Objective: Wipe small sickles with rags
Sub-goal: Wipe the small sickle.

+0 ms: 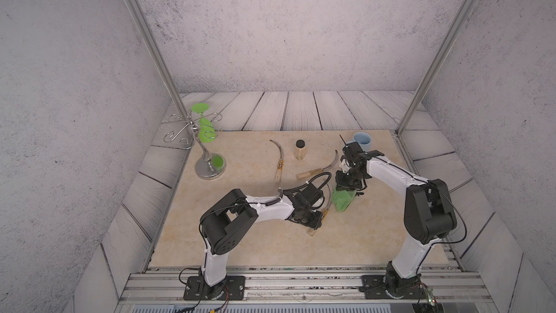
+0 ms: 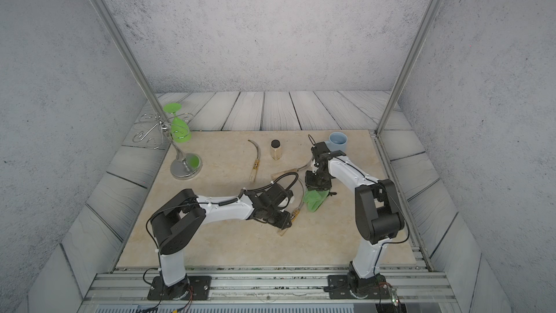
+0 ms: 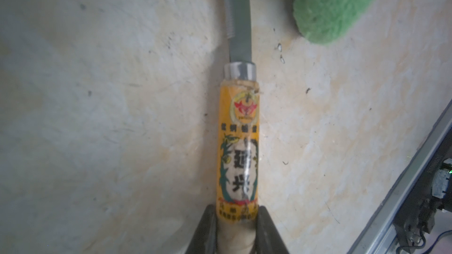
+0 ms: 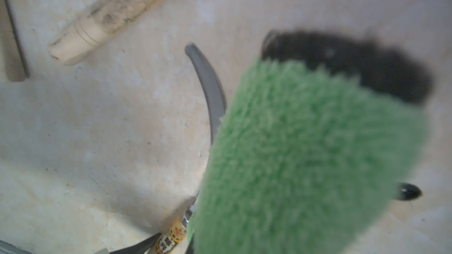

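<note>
A beige table point(image 1: 240, 236) carries everything. The left arm point(image 1: 270, 209) reaches in low from the near edge, and the right arm point(image 1: 391, 173) bends down from the right side. At the far left corner stands a chrome rack point(image 1: 207, 158) with a green goblet point(image 1: 206, 129) hanging upside down. A pale blue mug point(image 1: 362, 140) sits far right, and a black-lidded jar point(image 1: 300, 150) stands near the far middle.

The far sickle point(image 1: 280, 162), which has a label, lies alone between rack and jar. The middle sickle point(image 1: 313, 173), with a plain handle, lies near the right arm. The near sickle point(image 3: 238, 142) is in the left gripper point(image 3: 236, 218), whose fingers are closed tight on the handle at the label's end away from the blade.

The green rag point(image 4: 305, 155) hangs bunched from the right gripper point(image 1: 346, 189), just beside the near sickle's blade. Whether they touch cannot be told. The rag hides that gripper's fingers, so their width is unclear, but they have hold of its top.
</note>
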Tool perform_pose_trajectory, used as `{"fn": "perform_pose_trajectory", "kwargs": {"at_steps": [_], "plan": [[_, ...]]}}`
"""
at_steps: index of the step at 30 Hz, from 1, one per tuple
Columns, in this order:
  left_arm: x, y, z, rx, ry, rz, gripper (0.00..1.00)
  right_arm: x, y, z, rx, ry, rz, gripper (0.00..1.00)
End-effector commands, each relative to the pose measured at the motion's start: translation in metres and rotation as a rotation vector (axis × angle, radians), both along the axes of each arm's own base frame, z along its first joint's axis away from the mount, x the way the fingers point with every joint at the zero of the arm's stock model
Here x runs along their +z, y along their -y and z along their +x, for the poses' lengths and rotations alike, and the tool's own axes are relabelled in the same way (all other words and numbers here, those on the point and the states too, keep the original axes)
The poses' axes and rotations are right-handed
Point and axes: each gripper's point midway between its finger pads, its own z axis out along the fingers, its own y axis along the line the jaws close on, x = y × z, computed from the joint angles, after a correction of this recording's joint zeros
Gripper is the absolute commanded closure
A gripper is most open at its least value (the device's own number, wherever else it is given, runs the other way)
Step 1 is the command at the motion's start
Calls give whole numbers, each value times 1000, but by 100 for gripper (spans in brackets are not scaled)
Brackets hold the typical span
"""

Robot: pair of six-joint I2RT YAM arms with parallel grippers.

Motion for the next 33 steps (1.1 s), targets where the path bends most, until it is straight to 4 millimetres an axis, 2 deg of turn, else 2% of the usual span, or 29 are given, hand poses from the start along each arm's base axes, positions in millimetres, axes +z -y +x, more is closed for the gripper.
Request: {"fn": "perform_pose_trajectory", "kwargs": {"at_steps": [1,7,11,15,20,30,33], "plan": [[-28,-20,-4,28,-39,96,100,-13,-15,17,22,-19,34,82],[-29,-19,-5,21,-44,93,100,-33,-33,47,19,-60,60,79],[-30,-19,-6,18,-47,91,100,-50,-39,58,12,-85,58,79],[-29,-18,-5,19,-46,93,100,-69,-43,60,13,-129,43,80],[-28,-19,-3,26,-41,97,100,-92,-41,39,36,-225,-27,83],[-20,-23,8,74,-12,99,100,-106,-15,-26,25,-309,-111,84],[-18,-24,11,91,-4,98,100,-109,-14,-44,23,-325,-106,84]]}}
